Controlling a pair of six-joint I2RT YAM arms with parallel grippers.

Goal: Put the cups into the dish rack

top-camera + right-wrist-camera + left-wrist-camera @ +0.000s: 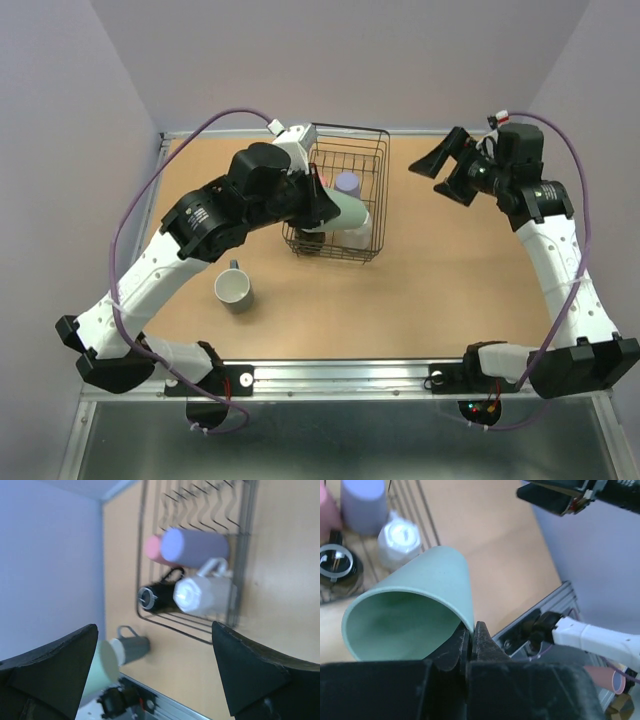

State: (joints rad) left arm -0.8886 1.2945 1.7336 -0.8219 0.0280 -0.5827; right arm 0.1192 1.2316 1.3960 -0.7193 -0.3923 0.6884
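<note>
Left gripper (472,636) is pinching the pale green cup (415,605) by its rim, jaws closed on the wall. I'm reading the cup's long axis as running away from the pincer, base first, over the dish rack's (378,190) near part, beside the white mug (399,539). Right gripper (435,172) is gaping empty, well right of the rack.
</note>
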